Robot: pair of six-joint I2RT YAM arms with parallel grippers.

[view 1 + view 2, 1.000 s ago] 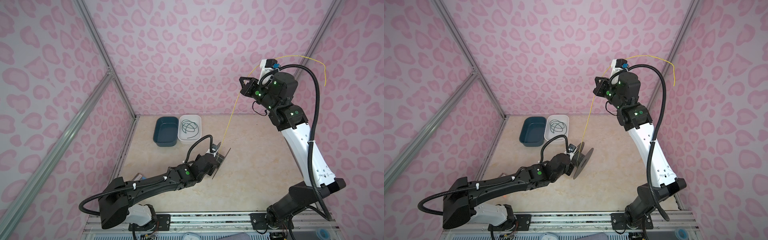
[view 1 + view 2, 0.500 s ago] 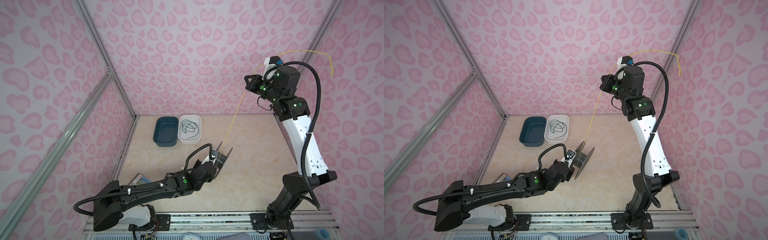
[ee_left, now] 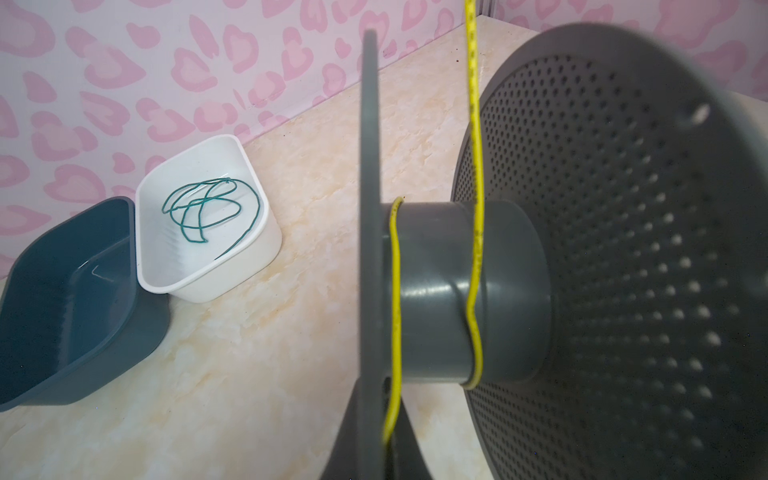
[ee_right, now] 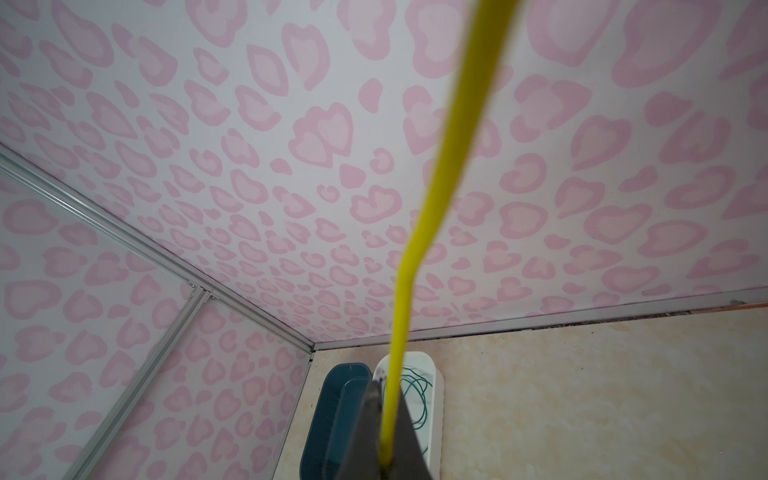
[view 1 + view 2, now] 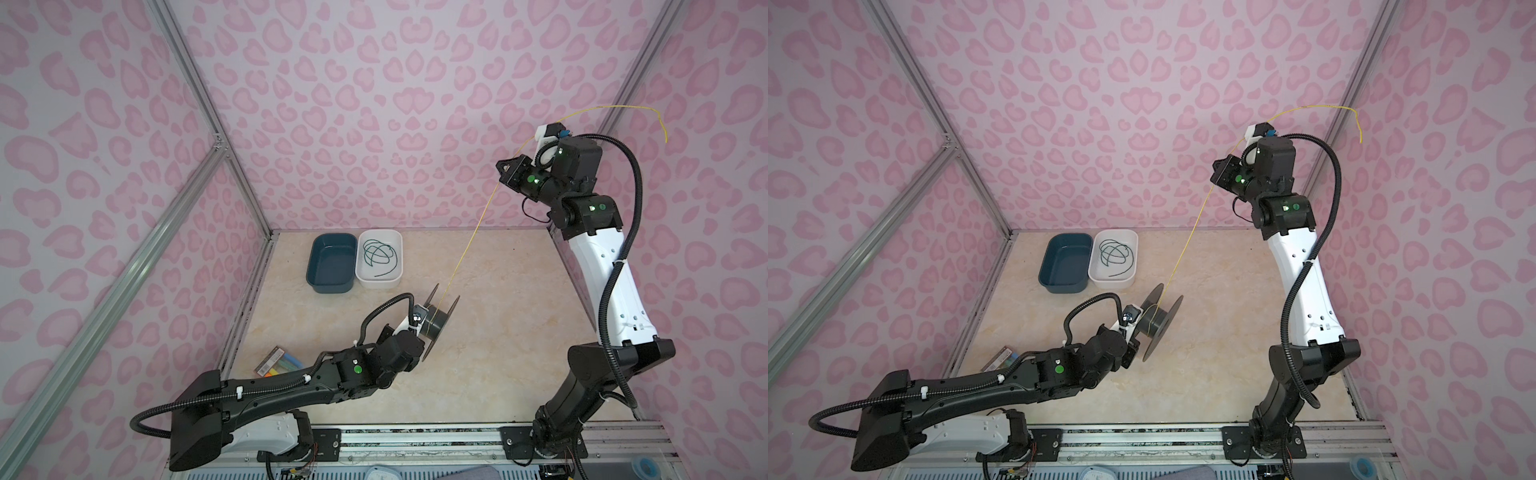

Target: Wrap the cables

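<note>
A grey spool hangs just above the table, and my left gripper is shut on the edge of its nearer flange. The yellow cable loops round the hub and runs taut up to my right gripper, which is shut on it high by the back wall. Its free tail arcs toward the right wall. The green cable lies coiled in a white bin.
A dark blue bin stands against the white bin's left side near the back wall. A small coloured packet lies by the left wall, beside my left arm. The marble tabletop spreads between the two arms.
My right gripper has shifted a little to the right with the yellow cable, its arm standing straighter. My left arm has swung, and the spool sits slightly shifted and turned.
</note>
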